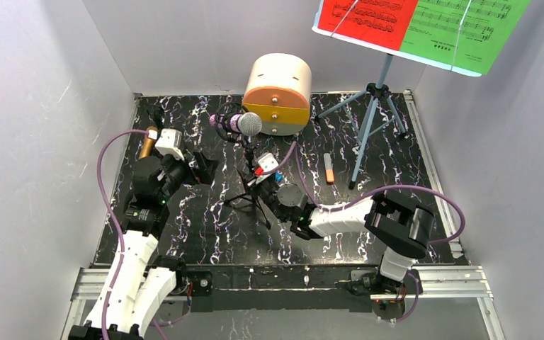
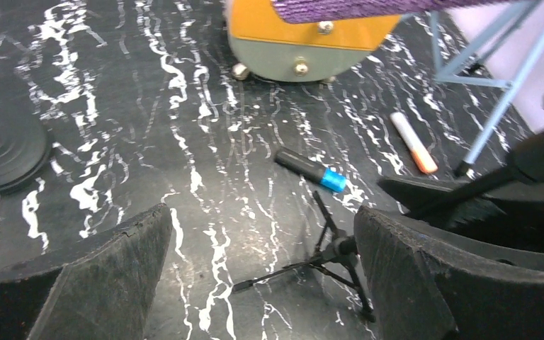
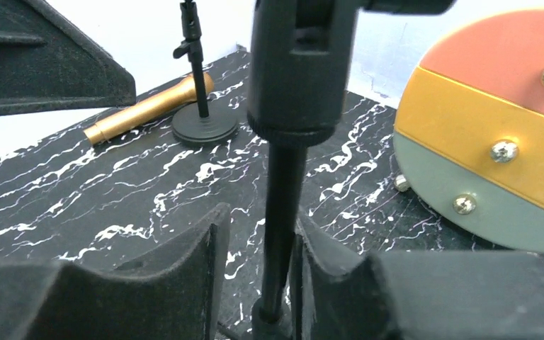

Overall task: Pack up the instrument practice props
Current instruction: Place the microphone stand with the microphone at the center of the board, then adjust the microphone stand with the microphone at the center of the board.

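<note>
Silver-headed purple microphone (image 1: 249, 125) | we see it mounted on small black tripod (image 1: 253, 198), mid black marbled table (image 1: 205, 234) | right gripper (image 1: 269, 185): loosely open around tripod stem, gap on one side | left gripper (image 2: 262, 234): wide open, holding nothing, above table.

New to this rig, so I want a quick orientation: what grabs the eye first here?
The red and green sheets glare from the tall stand at the back right. Centre back sits a cream-and-orange cabinet, and before it a silver-headed microphone tops a black tripod whose pole the right gripper straddles.
</note>
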{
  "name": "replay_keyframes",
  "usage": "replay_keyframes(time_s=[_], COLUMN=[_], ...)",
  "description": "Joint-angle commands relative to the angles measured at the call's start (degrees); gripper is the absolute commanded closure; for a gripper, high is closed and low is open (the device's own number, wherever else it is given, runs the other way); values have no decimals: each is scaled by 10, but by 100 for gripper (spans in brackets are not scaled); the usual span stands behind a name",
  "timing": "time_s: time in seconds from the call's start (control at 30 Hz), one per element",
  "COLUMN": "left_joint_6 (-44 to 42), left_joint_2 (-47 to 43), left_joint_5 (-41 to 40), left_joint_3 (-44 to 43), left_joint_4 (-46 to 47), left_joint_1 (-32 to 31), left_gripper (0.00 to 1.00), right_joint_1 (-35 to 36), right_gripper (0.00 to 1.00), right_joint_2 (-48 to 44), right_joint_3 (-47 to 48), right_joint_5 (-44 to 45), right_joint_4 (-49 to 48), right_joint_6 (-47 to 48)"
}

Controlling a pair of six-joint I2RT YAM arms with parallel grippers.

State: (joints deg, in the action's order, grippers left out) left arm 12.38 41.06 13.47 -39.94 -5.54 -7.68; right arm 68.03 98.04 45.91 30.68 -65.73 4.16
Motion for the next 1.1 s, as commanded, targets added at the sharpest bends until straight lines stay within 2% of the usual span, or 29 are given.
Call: replay_keyframes(time_s=[0.0,0.17,0.33,0.43,0.63,0.77,1.07], left_joint_6=[-9,-6,-3,-7,6,25,51], left_joint_2=[2,15,7,-15,-10,1,20], left_joint_5=[99,135,136,129,148,153,153], left_joint_3=[14,20,32,44,58,76,88], left_joint_4=[45,61,79,90,127,169,217], left_joint_1=[-3,-8,-34,-59,-81,-99,-105], left_gripper=[2,2,4,4,6,7,7], right_joint_1=[3,-9,-74,-131,-258,-304,-324], right_gripper=[52,31,22,16,17,19,24], right_joint_2=[-30,-98,-188,-222,-190,-137,-47], right_joint_3=[30,3,-39,-53,-41,-35,18], right_joint_5=[-28,-121,-271,-395,-639,-749,-824], right_joint_4=[42,135,223,267,283,207,182], right_joint_6=[-14,-35,-103,-143,-228,-291,-320])
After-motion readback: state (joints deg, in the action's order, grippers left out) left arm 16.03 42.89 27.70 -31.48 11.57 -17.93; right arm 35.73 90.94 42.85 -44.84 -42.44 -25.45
